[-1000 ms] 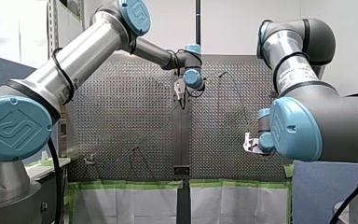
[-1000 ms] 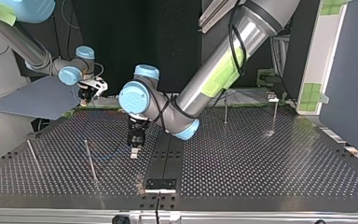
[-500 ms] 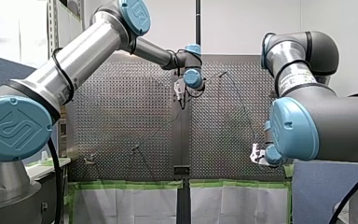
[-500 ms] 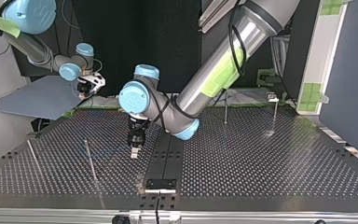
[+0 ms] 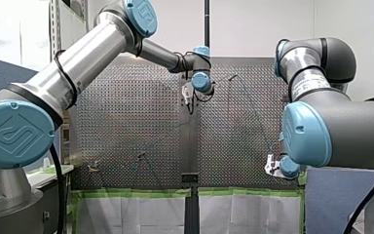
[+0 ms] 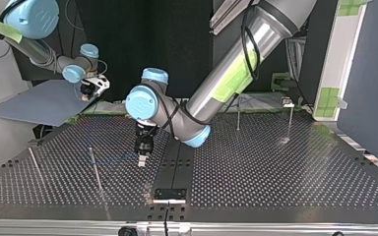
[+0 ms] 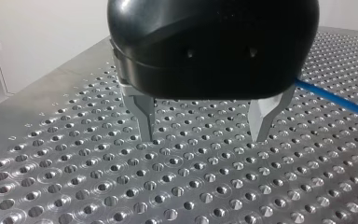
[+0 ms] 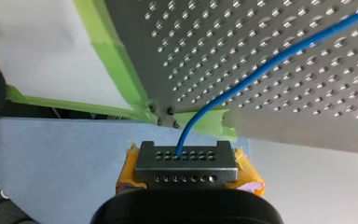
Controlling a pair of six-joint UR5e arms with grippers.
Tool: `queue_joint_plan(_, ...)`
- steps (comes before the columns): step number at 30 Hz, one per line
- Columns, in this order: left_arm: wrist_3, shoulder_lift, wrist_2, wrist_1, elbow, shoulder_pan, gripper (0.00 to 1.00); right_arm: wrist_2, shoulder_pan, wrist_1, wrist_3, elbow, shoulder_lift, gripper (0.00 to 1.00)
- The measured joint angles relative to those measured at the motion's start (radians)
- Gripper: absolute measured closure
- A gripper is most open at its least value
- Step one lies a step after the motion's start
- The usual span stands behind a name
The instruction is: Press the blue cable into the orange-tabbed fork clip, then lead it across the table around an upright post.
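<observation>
The blue cable (image 8: 261,70) runs over the perforated table (image 8: 307,121) and ends between the yellow pads (image 8: 247,175) of my right gripper (image 8: 182,156), which is shut on it. That gripper (image 6: 89,90) hangs off the table's corner at the top view's far left, over a grey-blue sheet (image 8: 51,154). My left gripper (image 7: 205,133) stands open just above the plate near its middle (image 6: 141,160), with nothing between its metal fingers (image 7: 144,116). The cable (image 7: 335,100) passes beside it. I cannot make out an orange-tabbed clip.
Thin upright posts stand on the plate: two at the top view's left (image 6: 96,171) (image 6: 35,167) and two at its far right (image 6: 238,116) (image 6: 290,119). Green tape (image 8: 116,60) lines the table edge. A dark seam strip (image 6: 173,162) runs down the middle.
My right gripper has drawn back with the cable, off the table's corner: down and right in the front view, up and left in the top view. My left arm has stayed still.
</observation>
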Motion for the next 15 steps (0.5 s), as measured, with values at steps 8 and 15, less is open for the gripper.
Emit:
queue_joint_plan(8,0.000,0.000,-0.001,-0.001,0.001,0.000,0.00,0.016,-0.005,-0.041,0.015,0.000,0.043,1.00)
queue_joint_plan(15,0.001,0.000,-0.001,-0.003,0.001,0.001,0.00,0.018,-0.007,-0.085,0.016,-0.001,0.055,1.00)
